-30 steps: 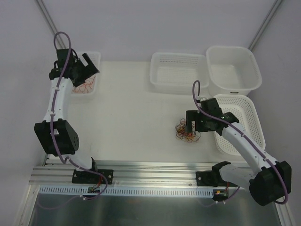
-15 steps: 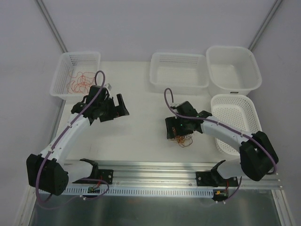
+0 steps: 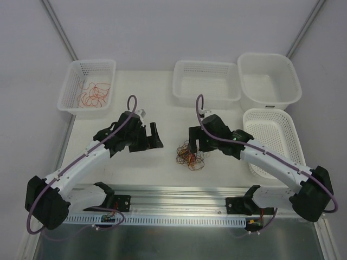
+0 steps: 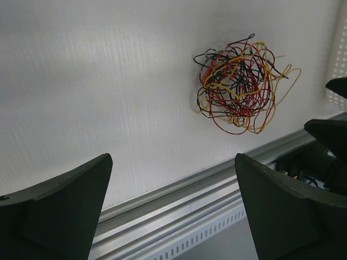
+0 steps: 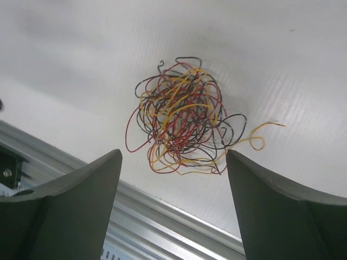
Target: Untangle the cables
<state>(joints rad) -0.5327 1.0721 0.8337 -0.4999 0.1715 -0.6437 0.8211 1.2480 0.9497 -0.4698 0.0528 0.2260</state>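
white desk (image 3: pixel 146 103), plain grey walls behind. the cables (image 3: pixel 189 155) (image 4: pixel 236 82) (image 5: pixel 181 119) lie as one loose ball near the front edge, between my two arms. wrist views show red, black, yellow and orange wire so crossed that no single one can be traced end to end. one orange loop trails out flat on the desk.

left pincer (image 3: pixel 153 136) (image 4: pixel 172 160): spread wide, nothing between the fingers, apart from the ball.

right pincer (image 3: pixel 193 143) (image 5: pixel 173 157): spread too, empty, over the ball. touching or not, cannot tell. from above its fingers merge into the black wrist.

far left basket (image 3: pixel 76 76) holds loose orange-red strands (image 3: pixel 93 96); count unclear. both wrist views cut my fingers off at the bottom edge.
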